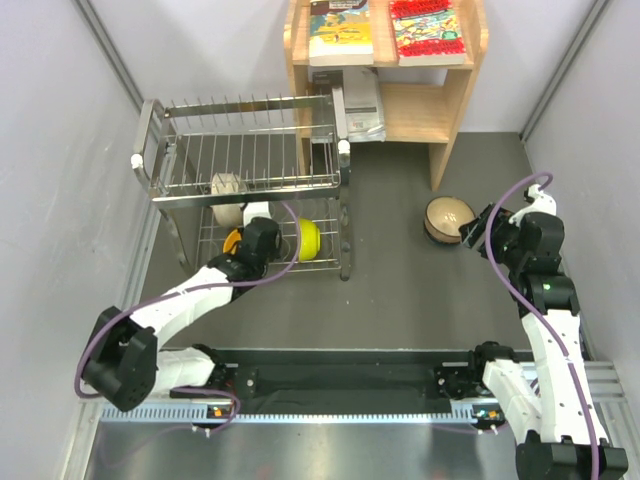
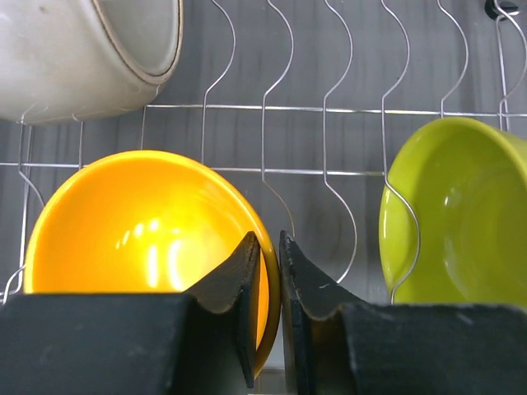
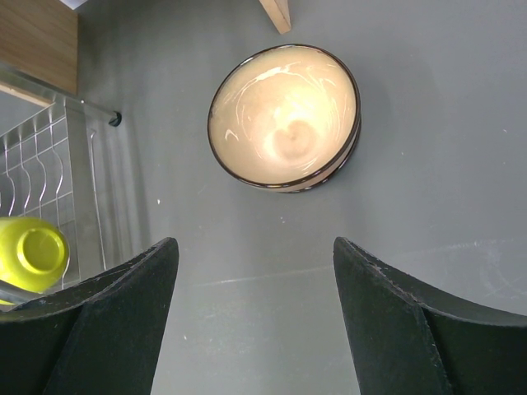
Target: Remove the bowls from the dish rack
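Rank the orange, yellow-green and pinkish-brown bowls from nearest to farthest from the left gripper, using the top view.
1. Orange bowl: in the left gripper, lower tier.
2. Yellow-green bowl: same tier, to its right.
3. Pinkish-brown bowl: on the table, right of the rack.

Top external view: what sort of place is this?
Probably a staged lab cell, not a kitchen: a dish rack and a wooden shelf stand on a dark table walled by plain grey panels, with two arms mounted on a rail at its near edge.
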Robot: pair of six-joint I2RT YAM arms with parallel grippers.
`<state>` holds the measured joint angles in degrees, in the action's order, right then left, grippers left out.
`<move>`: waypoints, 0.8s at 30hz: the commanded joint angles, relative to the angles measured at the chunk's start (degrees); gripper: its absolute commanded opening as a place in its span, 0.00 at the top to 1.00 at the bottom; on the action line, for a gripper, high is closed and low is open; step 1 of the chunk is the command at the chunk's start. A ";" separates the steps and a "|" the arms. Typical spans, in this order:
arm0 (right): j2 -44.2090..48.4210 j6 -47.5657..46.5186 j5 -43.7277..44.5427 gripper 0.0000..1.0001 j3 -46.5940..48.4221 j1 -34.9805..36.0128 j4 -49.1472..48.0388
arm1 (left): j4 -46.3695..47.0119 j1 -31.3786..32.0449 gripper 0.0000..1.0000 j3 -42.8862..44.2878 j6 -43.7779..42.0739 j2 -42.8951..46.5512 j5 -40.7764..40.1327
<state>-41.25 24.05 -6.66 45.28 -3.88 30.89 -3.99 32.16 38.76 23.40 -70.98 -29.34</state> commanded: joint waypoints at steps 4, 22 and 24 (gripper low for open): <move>1.00 0.12 0.42 0.24 0.25 0.10 -2.33 | -6.81 -0.08 1.00 2.46 -0.46 7.07 3.06; 0.03 0.12 -0.73 0.24 -0.02 0.01 -2.24 | -16.65 10.54 1.00 8.95 -5.64 11.39 3.86; -0.14 0.12 -0.38 0.23 0.25 0.01 -1.98 | -17.63 15.63 1.00 10.62 -5.38 11.22 -0.17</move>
<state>-41.39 24.23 -7.42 44.60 -3.88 30.87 -21.74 40.97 43.11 19.11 -61.14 -24.51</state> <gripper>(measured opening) 0.764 0.164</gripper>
